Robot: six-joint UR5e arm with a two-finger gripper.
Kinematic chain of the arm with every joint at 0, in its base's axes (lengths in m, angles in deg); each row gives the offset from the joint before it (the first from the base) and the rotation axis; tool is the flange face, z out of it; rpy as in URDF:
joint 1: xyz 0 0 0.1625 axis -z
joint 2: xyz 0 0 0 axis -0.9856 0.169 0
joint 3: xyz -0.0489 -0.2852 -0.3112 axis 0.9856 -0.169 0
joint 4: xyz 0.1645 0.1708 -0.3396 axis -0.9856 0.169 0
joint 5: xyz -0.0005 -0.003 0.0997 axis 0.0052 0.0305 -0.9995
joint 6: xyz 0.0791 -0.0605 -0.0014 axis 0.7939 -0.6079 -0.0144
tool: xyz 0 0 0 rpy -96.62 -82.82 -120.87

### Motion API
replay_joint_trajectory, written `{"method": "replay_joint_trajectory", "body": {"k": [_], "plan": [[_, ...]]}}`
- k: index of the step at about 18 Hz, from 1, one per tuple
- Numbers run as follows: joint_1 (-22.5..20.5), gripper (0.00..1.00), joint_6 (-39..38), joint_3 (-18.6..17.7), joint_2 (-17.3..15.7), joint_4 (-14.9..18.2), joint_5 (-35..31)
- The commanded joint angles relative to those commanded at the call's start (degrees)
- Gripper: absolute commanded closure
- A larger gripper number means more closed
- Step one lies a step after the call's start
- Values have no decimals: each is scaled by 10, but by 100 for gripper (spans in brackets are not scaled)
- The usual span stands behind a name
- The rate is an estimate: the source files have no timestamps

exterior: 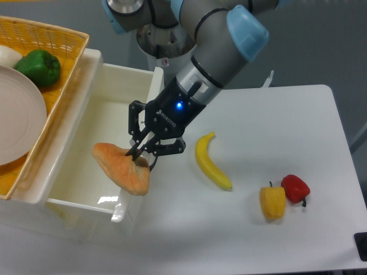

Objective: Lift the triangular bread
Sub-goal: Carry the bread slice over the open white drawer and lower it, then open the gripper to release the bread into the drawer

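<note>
Fixed camera, looking down at a white desk [298,120]. The gripper [139,156] has its dark fingers [133,151] pinched shut on the triangular bread [121,169], which hangs in the air over the front right part of an open white bin [86,143], clear of the desk. The bread is an orange-tan rounded wedge with a matte, slightly rough crust. It keeps its shape while held near its right end, so it appears light and fairly stiff, though probably crushable under hard squeezing; a hold nearer its thick middle would likely balance it better. On the desk lie a smooth yellow banana [211,168], a glossy yellow pepper [272,201] and a red pepper [296,188]. A woven basket [63,40] at the left holds a green pepper [38,67] and a pale plate [20,120].
</note>
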Motion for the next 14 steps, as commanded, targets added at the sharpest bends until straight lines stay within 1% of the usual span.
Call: {"method": "replay_joint_trajectory", "body": {"k": [2, 7, 9, 12, 14], "plan": [[4, 78, 1, 0, 0, -3, 0], [20, 76, 0, 0, 0, -4, 0], [23, 68, 1, -1, 1, -4, 0], [27, 65, 1, -3, 1, -4, 0], [29, 59, 2, -8, -1, -5, 0]]}}
